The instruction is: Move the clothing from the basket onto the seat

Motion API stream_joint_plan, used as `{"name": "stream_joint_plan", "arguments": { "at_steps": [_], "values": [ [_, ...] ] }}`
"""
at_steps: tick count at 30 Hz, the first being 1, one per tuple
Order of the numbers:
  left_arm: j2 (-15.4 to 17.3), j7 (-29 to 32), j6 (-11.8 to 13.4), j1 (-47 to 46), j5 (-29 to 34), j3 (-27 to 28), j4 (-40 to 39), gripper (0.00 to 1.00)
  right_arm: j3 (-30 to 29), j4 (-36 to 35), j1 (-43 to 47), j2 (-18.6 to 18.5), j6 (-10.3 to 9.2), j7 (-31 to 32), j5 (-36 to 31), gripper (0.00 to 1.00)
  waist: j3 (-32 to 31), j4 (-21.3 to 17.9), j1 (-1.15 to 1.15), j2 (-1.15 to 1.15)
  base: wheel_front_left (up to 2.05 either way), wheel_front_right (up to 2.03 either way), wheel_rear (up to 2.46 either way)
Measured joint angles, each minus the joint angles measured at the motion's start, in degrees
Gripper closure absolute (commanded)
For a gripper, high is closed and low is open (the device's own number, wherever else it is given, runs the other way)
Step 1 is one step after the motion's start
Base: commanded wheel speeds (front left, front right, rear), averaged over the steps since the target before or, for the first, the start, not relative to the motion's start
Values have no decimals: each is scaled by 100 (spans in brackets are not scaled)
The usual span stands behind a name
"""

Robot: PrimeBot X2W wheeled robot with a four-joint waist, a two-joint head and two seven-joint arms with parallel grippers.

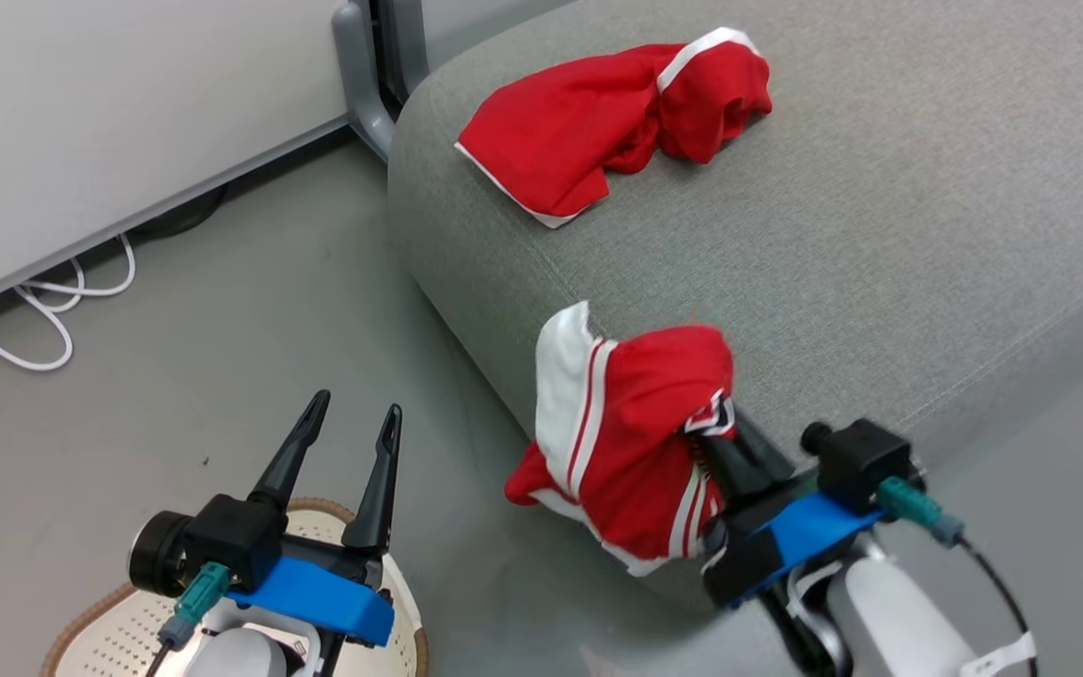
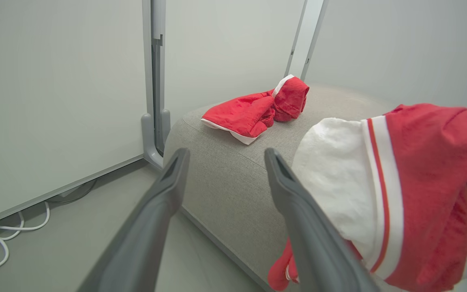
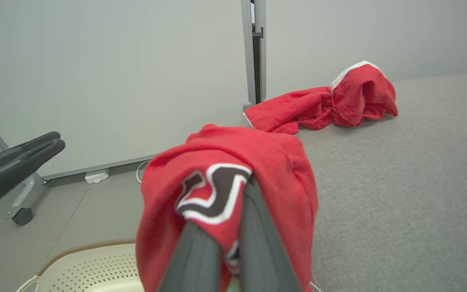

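Observation:
A plain red garment with white edging (image 1: 612,122) (image 2: 258,109) (image 3: 326,103) lies crumpled on the far left part of the grey seat (image 1: 880,216) (image 2: 225,162) (image 3: 412,170). My right gripper (image 1: 720,428) (image 3: 225,202) is shut on the red garment with white panels and stripes (image 1: 631,442) (image 2: 395,190) (image 3: 233,162), which hangs at the seat's near corner. My left gripper (image 1: 353,418) (image 2: 223,162) is open and holds nothing, above the cream basket (image 1: 118,630) (image 3: 83,269) on the floor.
A white wall panel with a grey upright post (image 1: 363,85) stands behind the seat's left end. White cables (image 1: 43,310) lie on the grey floor under the panel. A caster wheel (image 3: 22,216) sits at the left in the right wrist view.

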Motion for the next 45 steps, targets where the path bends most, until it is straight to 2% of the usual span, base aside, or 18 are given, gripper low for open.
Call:
{"name": "stream_joint_plan", "arguments": {
  "at_steps": [7,10,14,19,24,28,34,39,45],
  "values": [
    [163,0,1,-121,85,44,-259,0,-904,-241,-803,-8,0,-25,-335,100,417,89,0,0,0,0,0],
    [280,0,0,-271,141,-11,-409,0,-1460,-330,-1276,-88,1,48,-401,100,695,139,0,0,0,0,0],
    [472,4,0,-593,212,-149,-625,0,-2284,-398,-1879,-289,0,197,-390,100,1153,265,0,0,0,0,0],
    [701,100,0,-838,271,-204,-880,0,-2742,-461,-2619,-811,1,491,-312,100,1781,473,1,0,0,0,0],
    [917,250,0,-996,349,-185,-1255,0,-3590,-416,-3552,-1011,1,570,167,100,2411,637,1,0,0,0,0],
    [1046,383,0,-1217,379,-185,-1527,0,-4208,-1,-4100,-1313,0,459,-67,100,2871,742,2,0,0,0,0],
    [1118,490,0,-1399,414,-243,-1774,0,-4921,1080,-4614,-1123,0,223,-541,100,3342,891,2,0,0,0,0],
    [1143,494,1,-1401,410,-303,-1894,0,-5059,1936,-4647,-1023,1,105,-1012,100,3467,1030,2,0,0,0,0],
    [1124,439,30,-1392,391,-328,-1882,0,-5147,2568,-4647,-1099,1,32,-1592,100,3453,1187,1,0,0,0,0]
  ]
}}
